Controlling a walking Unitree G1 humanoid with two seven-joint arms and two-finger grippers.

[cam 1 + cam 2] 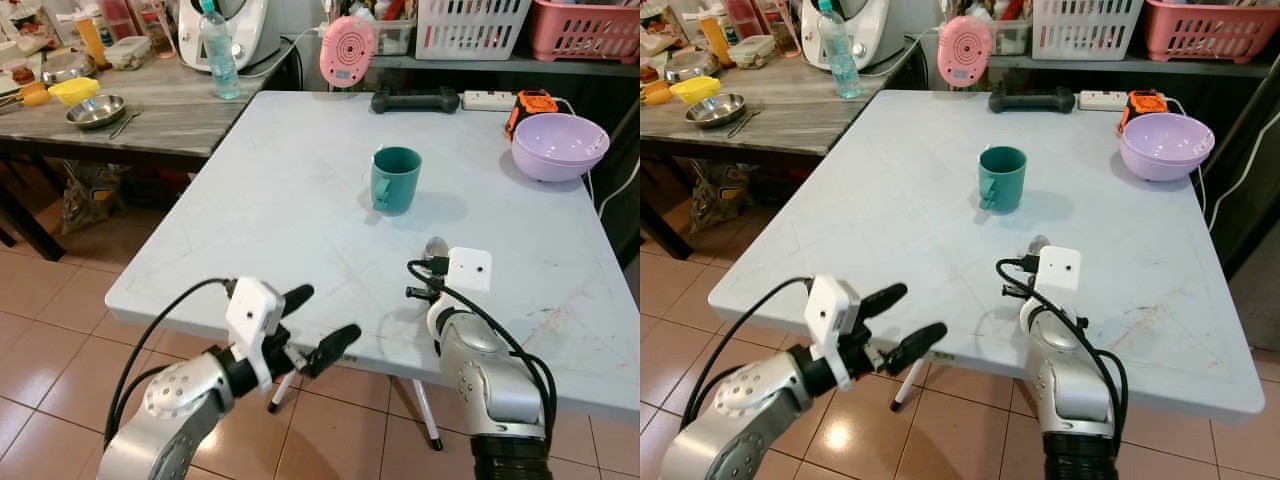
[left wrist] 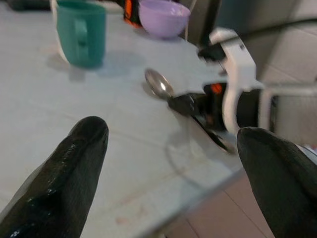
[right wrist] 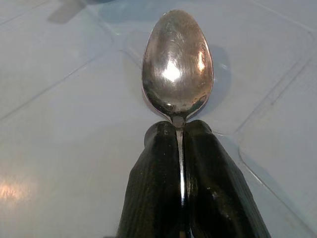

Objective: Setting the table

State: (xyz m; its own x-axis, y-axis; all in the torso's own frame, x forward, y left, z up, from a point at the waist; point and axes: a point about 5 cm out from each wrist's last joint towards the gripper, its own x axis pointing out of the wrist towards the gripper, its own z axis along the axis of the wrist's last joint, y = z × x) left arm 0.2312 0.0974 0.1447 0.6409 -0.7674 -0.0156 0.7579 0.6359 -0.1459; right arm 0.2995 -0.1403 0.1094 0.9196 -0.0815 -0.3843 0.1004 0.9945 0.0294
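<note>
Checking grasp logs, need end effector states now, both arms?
Left end effector: open, empty, at the table's near edge.
Right end effector: shut on the spoon, over the table.

The handle of the spoon (image 3: pixel 177 64) is partly hidden between the two closed fingers of the right hand (image 3: pixel 181 130). From the head views the white camera box on the right wrist covers most of the spoon. The left wrist view is blurred, and the two spread fingers of the left hand (image 2: pixel 168 148) are cut off by the lower edge. The baskets (image 1: pixel 585 25) at the back are cut by the top edge. The small things on the side desk (image 1: pixel 170 105) are too small to tell.
</note>
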